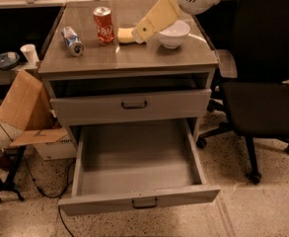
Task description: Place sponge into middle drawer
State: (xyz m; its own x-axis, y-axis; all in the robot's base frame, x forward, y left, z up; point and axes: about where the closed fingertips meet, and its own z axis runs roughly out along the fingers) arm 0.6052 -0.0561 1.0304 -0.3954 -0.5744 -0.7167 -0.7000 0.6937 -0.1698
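Camera view: sponge [125,35] lies on cabinet top [134,58], far side, btwn upright red can [103,24] at left and white bowl [173,32] at right. Gripper [140,33] slants in from upper right, tip well above cabinet top; open/closed state cannot tell. Middle drawer [99,204] pulled well out toward near side, below upper drawer [85,107].

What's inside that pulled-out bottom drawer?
The drawer shows only bare grey floor; its back end is hidden under the upper drawer. The sponge lies on the cabinet top, with the gripper well above it.
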